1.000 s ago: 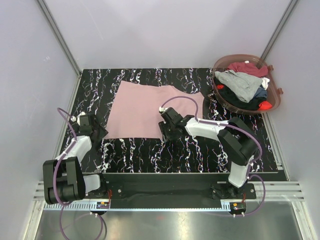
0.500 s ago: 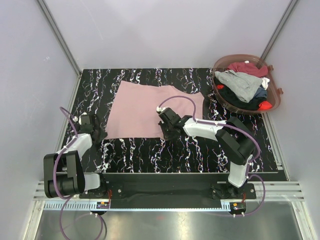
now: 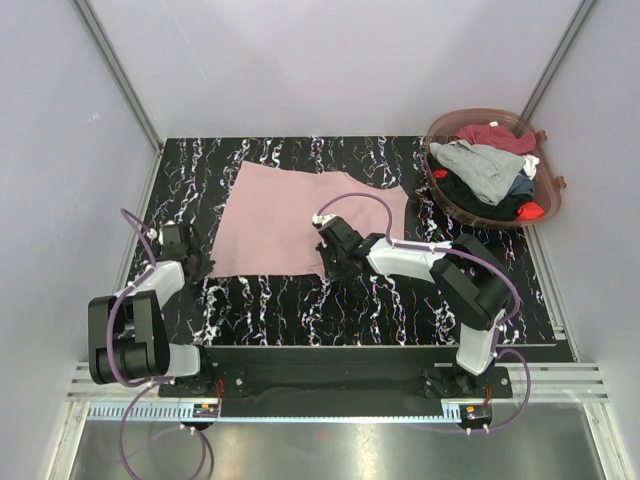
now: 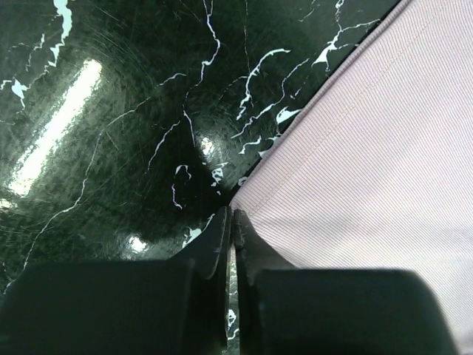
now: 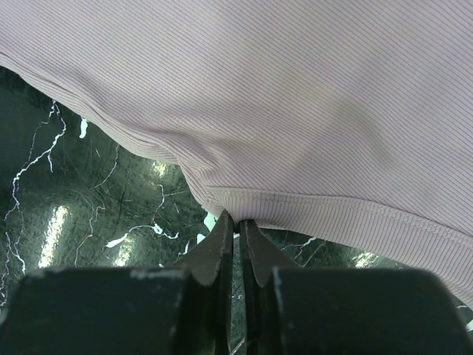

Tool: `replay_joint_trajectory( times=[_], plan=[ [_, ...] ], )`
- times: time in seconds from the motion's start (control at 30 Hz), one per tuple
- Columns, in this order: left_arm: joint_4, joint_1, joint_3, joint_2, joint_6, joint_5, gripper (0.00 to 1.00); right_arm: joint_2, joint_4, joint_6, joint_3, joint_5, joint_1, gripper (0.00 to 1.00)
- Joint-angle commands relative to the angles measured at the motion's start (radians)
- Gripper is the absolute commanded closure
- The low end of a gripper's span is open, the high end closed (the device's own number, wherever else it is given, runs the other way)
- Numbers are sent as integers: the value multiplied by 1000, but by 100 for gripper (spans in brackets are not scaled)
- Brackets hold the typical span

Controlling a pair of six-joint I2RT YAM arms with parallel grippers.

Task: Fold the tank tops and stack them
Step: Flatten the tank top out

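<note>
Pink top (image 3: 290, 220) is spread flat on the table (image 3: 400, 300). Right gripper (image 5: 238, 220) is clamped on its near hem, left gripper (image 4: 233, 214) is shut right at the corner. So little's caught there, it could be lost mid-lift.

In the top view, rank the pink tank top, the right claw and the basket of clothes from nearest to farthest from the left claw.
From the left claw:
1. pink tank top, its near left corner at the claw's tips.
2. right claw, at the top's near edge, mid-table.
3. basket, far right corner.
</note>
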Motion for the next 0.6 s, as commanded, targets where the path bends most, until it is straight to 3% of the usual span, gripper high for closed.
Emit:
replay_joint_trajectory(
  times=[0.0,0.3,0.43,0.57],
  plan=[
    [17,-2,12,-19,7,16,100,-32,29,-15,-15,-7,13,92],
    [-12,-3,37,-78,6,60,100,-70,-20,-16,11,0,14,96],
    [-43,-14,37,-79,4,45,59,-67,-35,-15,20,-11,13,96],
    [-75,-16,23,-95,-10,-1,52,-60,-29,-7,20,-11,13,96]
  ],
)
